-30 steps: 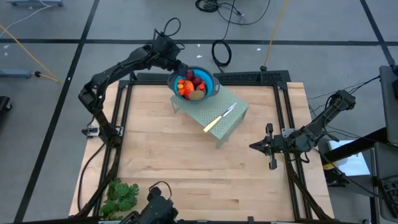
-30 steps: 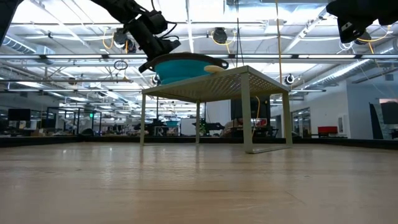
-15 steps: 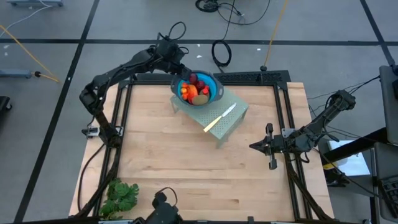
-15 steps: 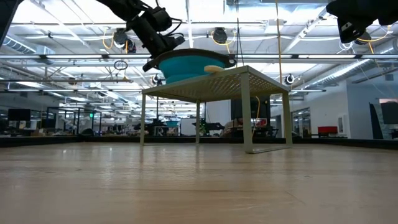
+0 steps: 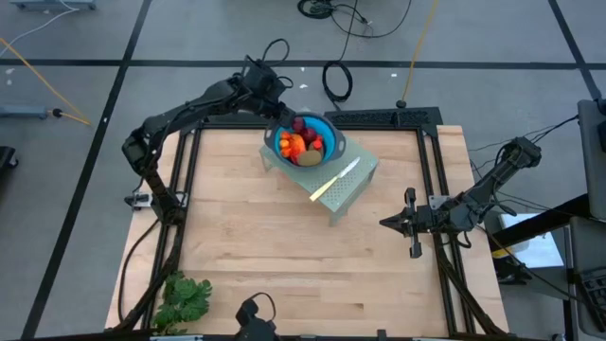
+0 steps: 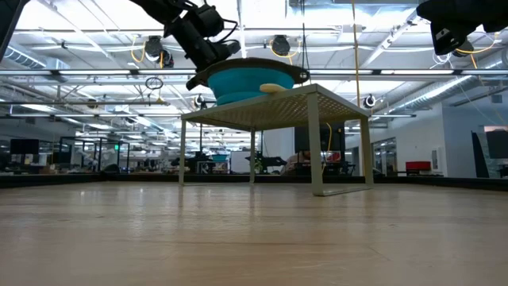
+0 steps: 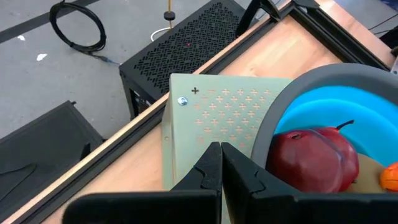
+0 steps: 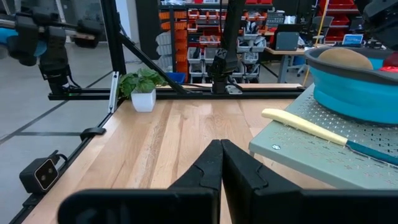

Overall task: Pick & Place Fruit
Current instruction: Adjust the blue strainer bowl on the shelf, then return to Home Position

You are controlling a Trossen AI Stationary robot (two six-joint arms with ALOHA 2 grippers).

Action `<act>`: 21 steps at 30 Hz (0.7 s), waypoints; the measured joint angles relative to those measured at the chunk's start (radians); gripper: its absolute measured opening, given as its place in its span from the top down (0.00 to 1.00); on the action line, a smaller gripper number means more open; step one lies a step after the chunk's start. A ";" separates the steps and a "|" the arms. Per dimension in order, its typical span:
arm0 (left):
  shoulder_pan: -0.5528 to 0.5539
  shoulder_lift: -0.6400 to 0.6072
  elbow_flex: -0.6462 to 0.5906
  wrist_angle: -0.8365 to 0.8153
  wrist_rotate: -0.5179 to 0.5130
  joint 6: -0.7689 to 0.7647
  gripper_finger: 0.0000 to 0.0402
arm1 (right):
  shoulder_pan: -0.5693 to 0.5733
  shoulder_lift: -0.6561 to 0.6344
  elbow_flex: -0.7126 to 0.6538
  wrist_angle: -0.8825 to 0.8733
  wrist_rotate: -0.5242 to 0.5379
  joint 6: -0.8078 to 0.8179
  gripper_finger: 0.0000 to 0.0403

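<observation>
Fruit [image 5: 303, 144]: a heap of small toy foods — dark red balls, orange-red pieces and an olive-brown oval — sits inside the blue bowl; the left wrist view shows two dark red balls [image 7: 311, 167] close up.
Bowl [image 5: 326, 129]: blue with a grey rim, resting on the far end of the pale green perforated stand [image 5: 355, 188], at the far side of the wooden table [image 5: 284, 256].
Knife [image 5: 333, 180]: yellow handle, lying on the stand just beside the bowl (not touching it, as far as the top view shows).
Left gripper [image 5: 272, 107]: at the bowl's rim on its far left side, fingers pressed fully together; whether they pinch the rim itself cannot be told. In the low view it [image 6: 208, 49] meets the bowl's edge from above.
Right gripper [image 5: 385, 223]: fingers fully together, holding nothing — it hangs above the table's right side, well apart from the stand.
Leafy green plant [image 5: 182, 300]: stands in a white pot at the table's near left corner.
</observation>
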 joint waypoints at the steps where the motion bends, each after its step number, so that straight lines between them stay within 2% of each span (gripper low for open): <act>1: 0.000 0.000 0.000 -0.001 -0.005 0.000 1.00 | 0.000 0.000 0.000 0.000 0.000 0.000 1.00; 6: 0.010 -0.032 0.000 0.008 -0.075 0.018 1.00 | 0.000 0.000 0.000 0.000 -0.004 0.000 1.00; 10: 0.031 -0.096 0.000 0.021 -0.136 0.026 1.00 | 0.000 0.000 0.000 0.000 -0.004 0.000 1.00; 14: 0.034 -0.177 0.000 0.022 -0.153 0.018 1.00 | 0.000 0.000 0.000 0.001 -0.004 0.000 1.00; 21: -0.072 -0.306 0.000 -0.007 -0.165 -0.058 1.00 | 0.000 0.000 0.000 0.001 -0.005 0.000 1.00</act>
